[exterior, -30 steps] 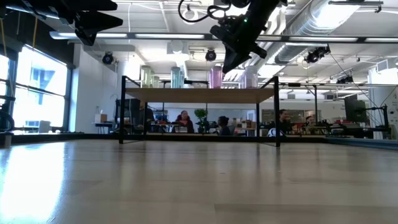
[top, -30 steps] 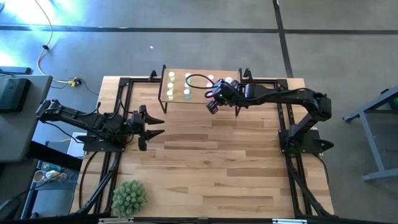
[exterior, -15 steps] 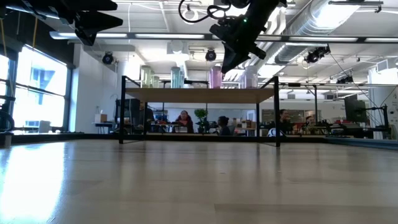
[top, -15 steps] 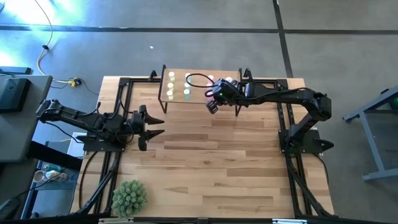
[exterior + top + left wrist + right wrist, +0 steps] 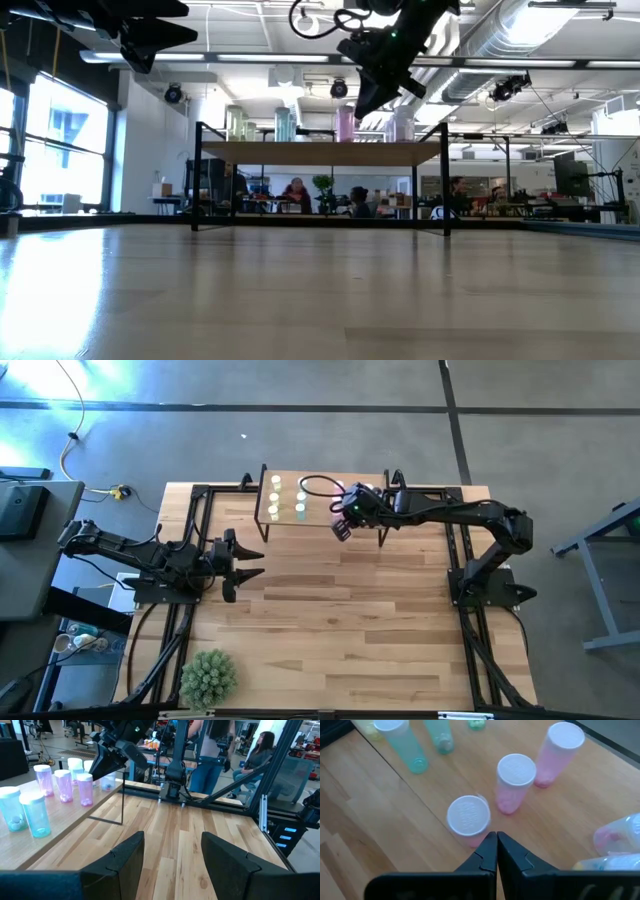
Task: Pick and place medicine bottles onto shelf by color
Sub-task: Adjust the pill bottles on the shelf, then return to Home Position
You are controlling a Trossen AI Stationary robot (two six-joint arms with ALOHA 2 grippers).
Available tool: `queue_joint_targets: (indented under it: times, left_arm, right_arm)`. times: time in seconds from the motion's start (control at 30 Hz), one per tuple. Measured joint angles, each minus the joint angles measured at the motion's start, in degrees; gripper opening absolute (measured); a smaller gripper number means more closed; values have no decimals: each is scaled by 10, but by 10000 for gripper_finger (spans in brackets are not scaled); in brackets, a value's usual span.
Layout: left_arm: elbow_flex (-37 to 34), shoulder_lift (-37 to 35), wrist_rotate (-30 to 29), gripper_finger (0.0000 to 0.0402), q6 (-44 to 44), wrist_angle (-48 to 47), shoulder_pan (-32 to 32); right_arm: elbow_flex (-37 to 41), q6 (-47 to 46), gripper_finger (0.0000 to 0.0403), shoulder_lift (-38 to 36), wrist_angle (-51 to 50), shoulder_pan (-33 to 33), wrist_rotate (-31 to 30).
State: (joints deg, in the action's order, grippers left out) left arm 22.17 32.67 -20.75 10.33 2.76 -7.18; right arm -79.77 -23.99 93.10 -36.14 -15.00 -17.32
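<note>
Worktop carries shelf at far edge; bottles upright on it, caps up; right wrist view shows pink ones nearest, teal beyond, contents unclear; right gripper above shelf, jaws shut, empty; left gripper parked at left, jaws part-open, empty.

I am looking into a large open-plan robotics lab or workshop. Beyond my wood-plank desk I see exposed ceiling ducts and strip lights, tall windows at nine o'clock, seated people at benches at twelve o'clock, black metal framing, and a grey concrete floor with cables.
</note>
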Motion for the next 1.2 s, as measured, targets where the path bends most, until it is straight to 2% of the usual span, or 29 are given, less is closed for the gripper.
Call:
queue_joint_targets:
  times: [0.4,0.63,0.8,0.93,1.03,1.13,1.2]
  left_arm:
    - [0,0,0,186,0,-2,0]
    - [0,0,1,186,26,-13,0]
    - [0,-14,21,186,19,-15,0]
    - [0,-53,46,186,-2,-27,0]
    - [0,-94,52,186,-15,-60,0]
    - [0,-139,49,186,-14,-118,0]
    - [0,-164,35,186,-3,-141,-1]
  right_arm:
    - [0,10,0,-1,5,-3,-12]
    - [0,35,0,-29,6,-3,-20]
    - [0,91,0,-70,4,1,-16]
    - [0,155,0,-118,-7,25,-16]
    - [0,178,0,-154,-32,59,-44]
    - [3,172,0,-183,-67,107,-106]
    - [34,165,0,-207,-54,141,-146]
